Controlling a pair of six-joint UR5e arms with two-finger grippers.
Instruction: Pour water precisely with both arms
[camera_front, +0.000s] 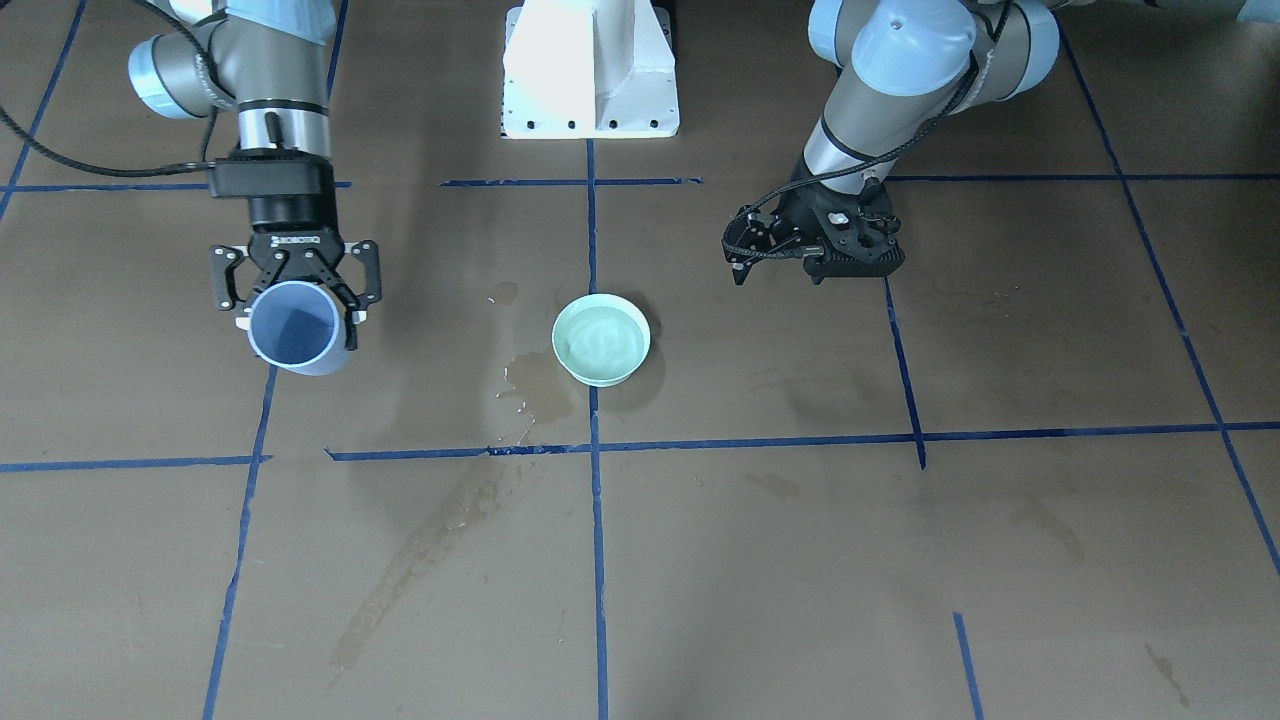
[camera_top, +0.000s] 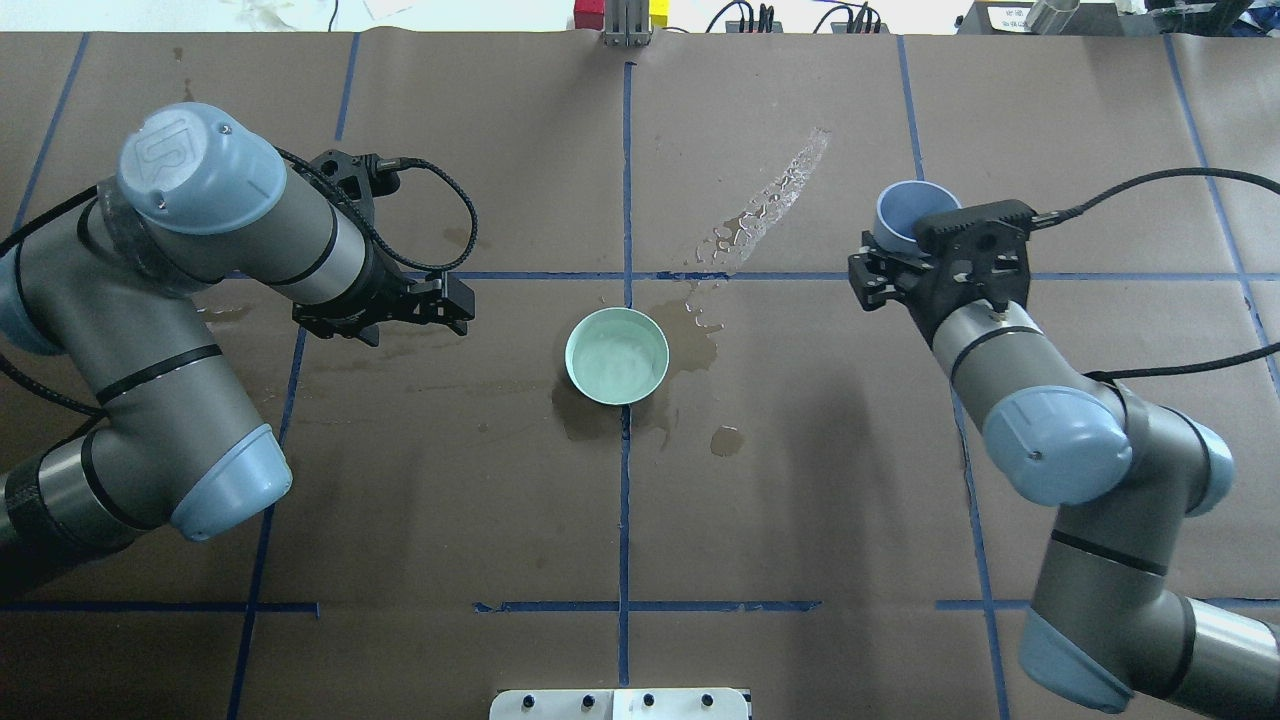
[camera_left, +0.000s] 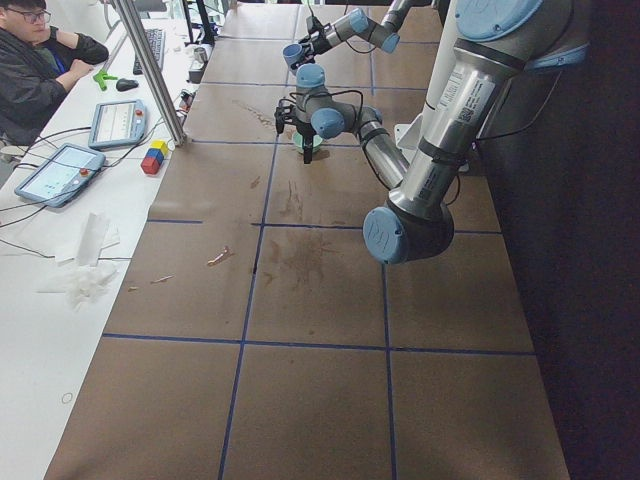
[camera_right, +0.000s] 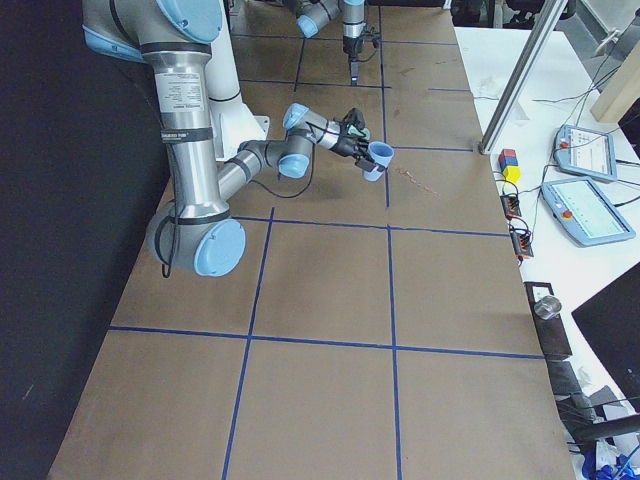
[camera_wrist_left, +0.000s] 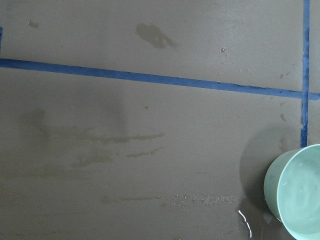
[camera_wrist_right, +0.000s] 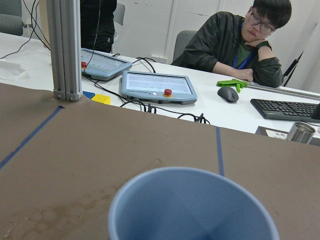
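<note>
Spillage is the main risk: the water (camera_front: 600, 335) sits in the green bowl (camera_front: 600, 378) at the middle of the table (camera_front: 800, 560). Puddles (camera_front: 540, 385) lie beside it, and a knock from the left claw (camera_top: 462, 308), which is near the bowl and carries nothing I can see, its fingers spread wide, could slop out more. The right claw (camera_front: 298, 312) is clamped around the blue cup (camera_front: 310, 358), lifted well apart from the bowl, so tipping it there would miss; both mouths face up, the cup's long axis close to vertical.
</note>
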